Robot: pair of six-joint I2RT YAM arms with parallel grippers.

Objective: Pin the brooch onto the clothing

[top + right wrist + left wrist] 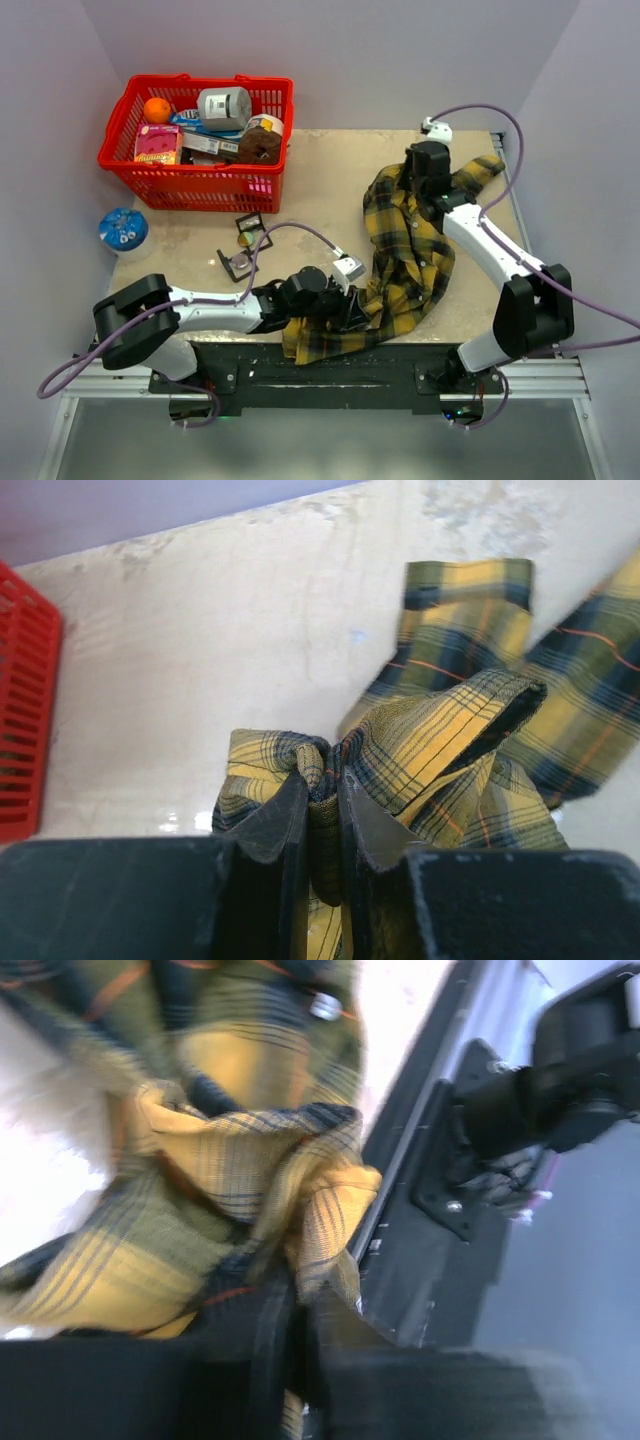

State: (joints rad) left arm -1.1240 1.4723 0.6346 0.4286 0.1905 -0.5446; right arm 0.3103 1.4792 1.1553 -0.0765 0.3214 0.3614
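Robot lab test cell, plain lilac walls [330,60] boxing a beige table [330,190], black mounting plate [320,368] (purple cables [300,226] trailing)

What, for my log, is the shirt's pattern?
The shirt is yellow-and-dark plaid, clearest in the right wrist view.

Pale lilac walls [350,50] on three sides, scuffed beige bench [330,175], black rail [250,365] at near edge, even light.

The top view is evenly, softly lit, with faint shadows cast beside the basket [200,185]. In the left wrist view the shirt [230,1170] is smeared by motion blur and the table [35,1175] is blown out white; mild glare is seen in the right wrist view.
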